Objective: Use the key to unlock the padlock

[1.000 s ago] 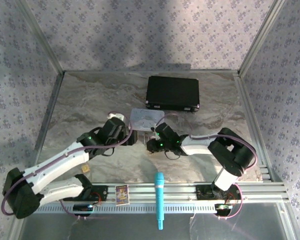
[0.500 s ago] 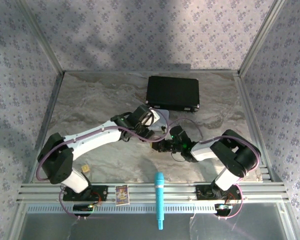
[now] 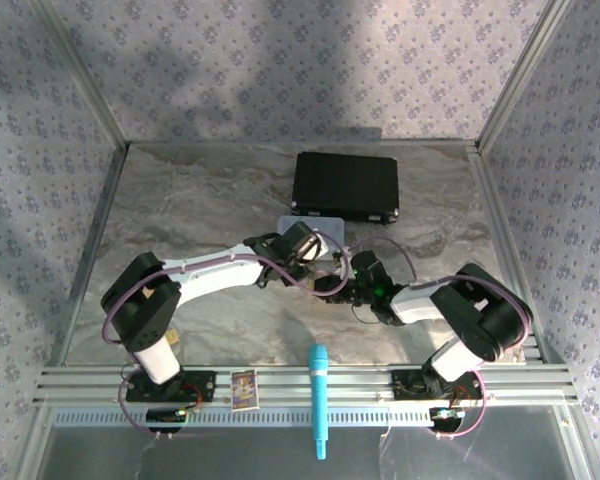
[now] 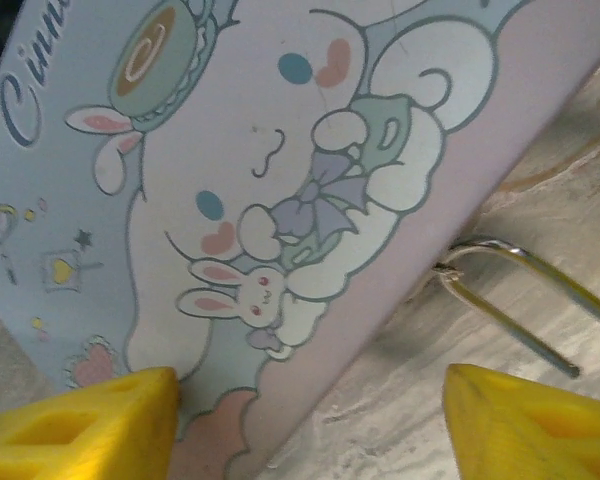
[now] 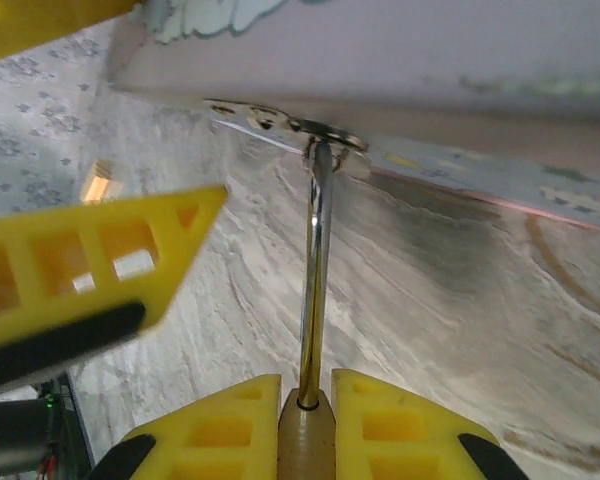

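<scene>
Grey marbled desk [image 3: 200,200]. At its far edge, black case [image 3: 345,186]; just before it, mid-desk, pastel cartoon tin [image 4: 260,180]. 2 arms meet at the tin's near side. Over the printed lid hangs left claw [image 4: 310,405], fingers spread, gripping nothing. Low over the desk, right claw [image 5: 307,390] pinching padlock [image 5: 306,445] by its brass body. Silvery shackle [image 5: 314,270] points away from that claw, its bend right at a metal tab on the tin's edge.

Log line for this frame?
left gripper: open, over tin | right gripper: shut on padlock | shackle: at tin edge
</scene>
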